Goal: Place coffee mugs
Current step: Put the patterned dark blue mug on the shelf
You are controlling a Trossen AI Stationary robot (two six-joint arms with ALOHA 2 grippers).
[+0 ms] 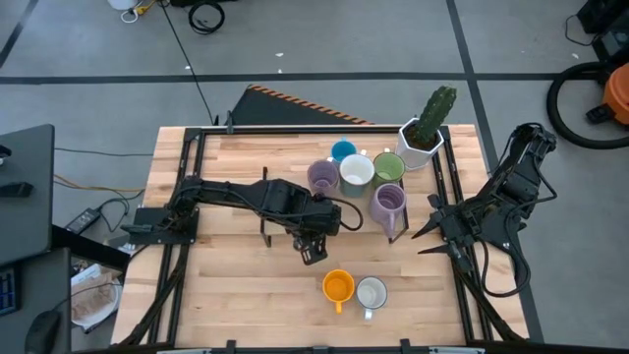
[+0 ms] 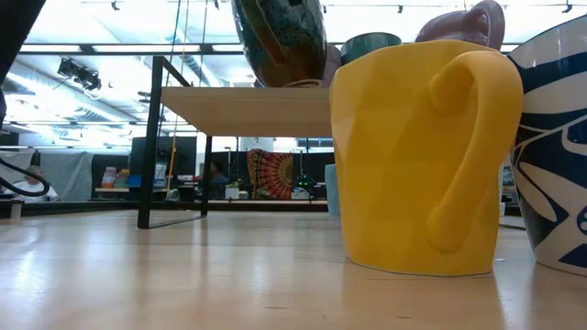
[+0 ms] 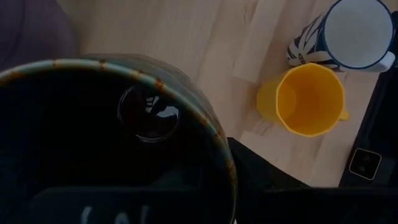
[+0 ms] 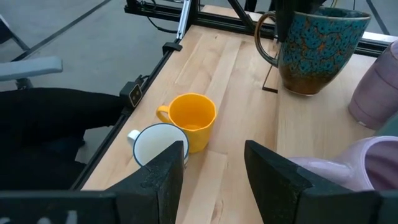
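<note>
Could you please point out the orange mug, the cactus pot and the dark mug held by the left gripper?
orange mug (image 4: 189, 119): right wrist view, outer wall.
cactus pot (image 1: 420, 146): high view, white side.
dark mug (image 4: 314, 46): right wrist view, patterned wall.

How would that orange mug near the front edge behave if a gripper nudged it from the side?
The orange mug looks rigid and glazed, so it would probably slide on the smooth wooden table rather than flex. Standing upright on a broad base, it seems unlikely to tip. Pushed sideways, it would likely bump the white mug right beside it.

A lab or workshop: grey concrete floor (image 1: 324, 39), loose cables (image 1: 187, 49), a shop vacuum (image 1: 600, 88).
</note>
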